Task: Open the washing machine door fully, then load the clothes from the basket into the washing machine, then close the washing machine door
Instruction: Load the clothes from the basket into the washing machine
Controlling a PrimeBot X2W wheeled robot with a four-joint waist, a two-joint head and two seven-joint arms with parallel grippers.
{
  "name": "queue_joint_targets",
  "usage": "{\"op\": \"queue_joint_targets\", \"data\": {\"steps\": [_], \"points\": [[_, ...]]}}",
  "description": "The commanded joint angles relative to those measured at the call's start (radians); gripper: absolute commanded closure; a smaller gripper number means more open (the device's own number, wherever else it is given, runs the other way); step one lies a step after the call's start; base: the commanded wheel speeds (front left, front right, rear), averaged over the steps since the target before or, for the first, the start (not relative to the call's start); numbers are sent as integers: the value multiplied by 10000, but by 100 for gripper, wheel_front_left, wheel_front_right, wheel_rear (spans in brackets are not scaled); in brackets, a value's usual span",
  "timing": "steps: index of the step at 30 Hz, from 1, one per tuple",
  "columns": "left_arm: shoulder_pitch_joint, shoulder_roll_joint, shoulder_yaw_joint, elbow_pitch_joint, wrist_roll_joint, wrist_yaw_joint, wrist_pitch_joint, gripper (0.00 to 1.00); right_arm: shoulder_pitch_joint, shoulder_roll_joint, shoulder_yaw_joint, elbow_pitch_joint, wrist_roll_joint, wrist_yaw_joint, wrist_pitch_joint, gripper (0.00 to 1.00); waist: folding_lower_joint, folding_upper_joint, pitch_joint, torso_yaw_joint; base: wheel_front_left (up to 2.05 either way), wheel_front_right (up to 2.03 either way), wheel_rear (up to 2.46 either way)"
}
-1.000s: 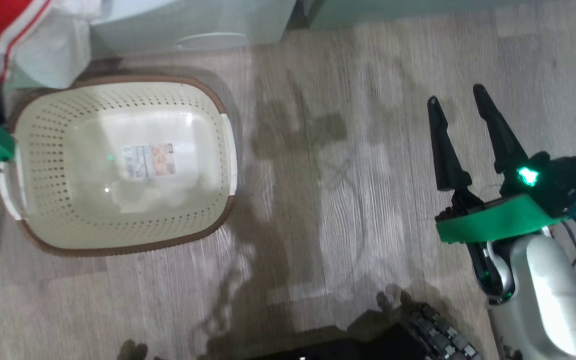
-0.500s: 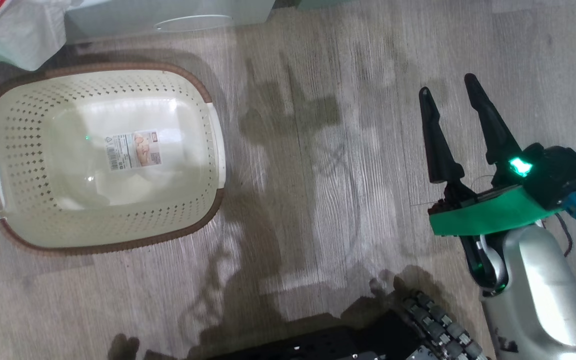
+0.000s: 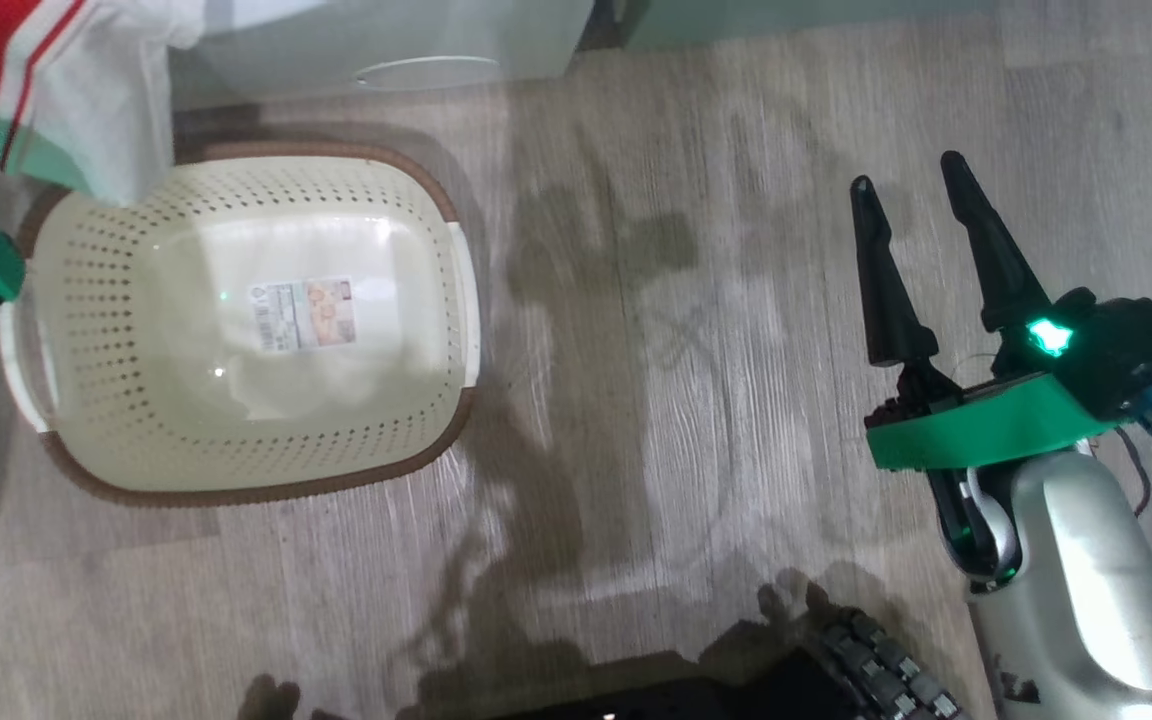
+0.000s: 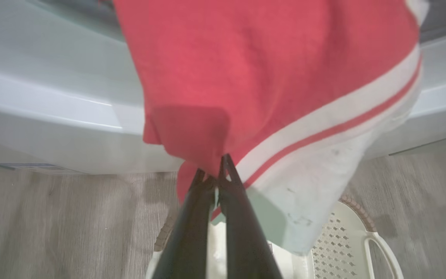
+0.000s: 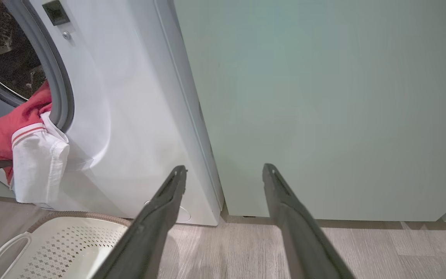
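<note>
The red and white clothes (image 4: 269, 89) hang out of the washing machine (image 5: 130, 116) opening, down its white front. My left gripper (image 4: 222, 162) is shut, its fingertips pinching the garment's lower edge just above the basket. The cream basket (image 3: 236, 320) stands on the floor with nothing in it, its label showing on the bottom. In the head view the garment's (image 3: 86, 100) white panel hangs over the basket's far left corner. My right gripper (image 3: 906, 175) is open and holds nothing, well right of the basket. The washing machine door is out of view.
A pale green cabinet (image 5: 323, 97) stands right beside the washer. The washer's grey gasket (image 5: 58, 89) rings the dark drum. Wood-look floor (image 3: 656, 350) lies between the basket and my right arm. My dark base (image 3: 836, 680) shows at the bottom edge.
My left gripper has gone from open to shut on the garment's edge. The head camera swung away and back. My right gripper stayed open in about the same place.
</note>
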Motion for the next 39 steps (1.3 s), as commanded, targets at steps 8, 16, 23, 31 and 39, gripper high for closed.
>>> {"op": "queue_joint_targets", "data": {"steps": [8,16,23,31,39], "points": [[335,1648,328,-3649,-715,296,2223,100,276,-4,276,-275,255,0,-115,0,0,0,-445,122,0,0,0],[-535,2414,785,-5438,-1134,1186,4143,100,213,-4,624,-351,742,0,-130,0,0,0,-217,-519,0,0,0],[-1745,2790,929,-5016,-1268,1694,5312,100,170,-4,862,-479,1123,0,-132,0,0,0,153,-1196,0,0,0],[-3396,3401,1054,-4082,-834,2309,5878,100,62,-4,1207,-637,1516,0,-132,0,0,0,870,-2029,0,0,0],[-5264,3666,1158,-3320,166,2351,3833,100,-131,-4,1540,-800,1872,0,-133,0,0,0,1642,-2701,0,0,0]]}}
